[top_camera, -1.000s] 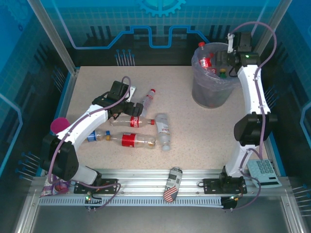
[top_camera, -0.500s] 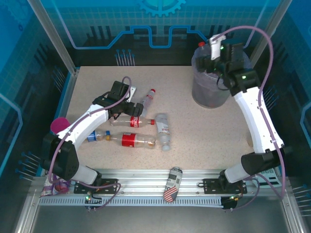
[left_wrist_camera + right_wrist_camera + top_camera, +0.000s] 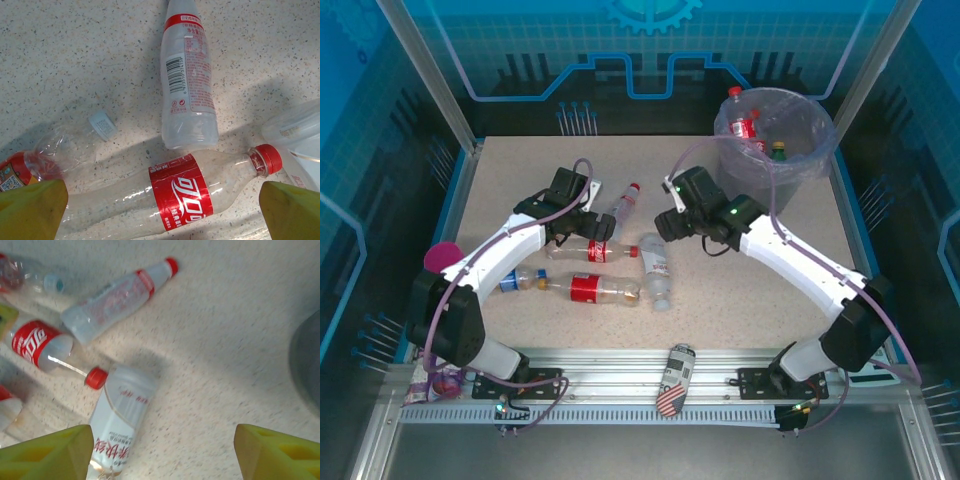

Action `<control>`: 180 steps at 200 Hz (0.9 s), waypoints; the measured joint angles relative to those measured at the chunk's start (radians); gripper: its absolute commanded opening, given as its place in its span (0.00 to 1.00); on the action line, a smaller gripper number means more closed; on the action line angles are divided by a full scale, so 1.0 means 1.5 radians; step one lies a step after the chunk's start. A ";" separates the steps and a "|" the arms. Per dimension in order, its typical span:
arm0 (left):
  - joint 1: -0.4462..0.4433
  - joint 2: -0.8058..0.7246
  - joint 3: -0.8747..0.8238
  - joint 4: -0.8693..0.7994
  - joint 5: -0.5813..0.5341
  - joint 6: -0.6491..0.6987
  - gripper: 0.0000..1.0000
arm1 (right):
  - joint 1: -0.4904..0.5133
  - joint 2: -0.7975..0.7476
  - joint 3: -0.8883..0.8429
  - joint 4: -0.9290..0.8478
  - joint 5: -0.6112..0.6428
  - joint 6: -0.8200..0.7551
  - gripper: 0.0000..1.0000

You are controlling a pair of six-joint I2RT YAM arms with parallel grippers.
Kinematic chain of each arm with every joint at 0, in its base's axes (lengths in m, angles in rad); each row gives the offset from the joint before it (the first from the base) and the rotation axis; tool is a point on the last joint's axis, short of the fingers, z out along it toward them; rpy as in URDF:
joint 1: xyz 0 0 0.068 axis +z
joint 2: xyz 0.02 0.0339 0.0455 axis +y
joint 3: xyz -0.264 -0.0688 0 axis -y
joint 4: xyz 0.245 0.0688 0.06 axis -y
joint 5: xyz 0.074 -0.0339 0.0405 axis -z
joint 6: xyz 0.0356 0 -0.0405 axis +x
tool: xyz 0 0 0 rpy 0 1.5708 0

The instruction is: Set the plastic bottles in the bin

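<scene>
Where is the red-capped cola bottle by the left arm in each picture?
Top external: red-capped cola bottle left of centre, cap pointing right.
Left wrist: cola bottle bottom centre, cap rightward.
Right wrist: cola bottle at left edge, cap toward lower right.
Shared landmark: the slim red-banded bottle beside it.

Bottles (image 3: 595,289) lying flat; grey bin (image 3: 802,176) upright

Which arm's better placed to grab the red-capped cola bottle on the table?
Left. The left gripper hangs open right above the cola bottle; the right gripper hangs above the white-labelled bottle beside it.
</scene>
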 measured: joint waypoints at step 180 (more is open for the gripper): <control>-0.002 0.008 0.000 0.000 0.000 0.000 0.99 | 0.053 0.231 -0.142 0.184 -0.107 0.172 0.83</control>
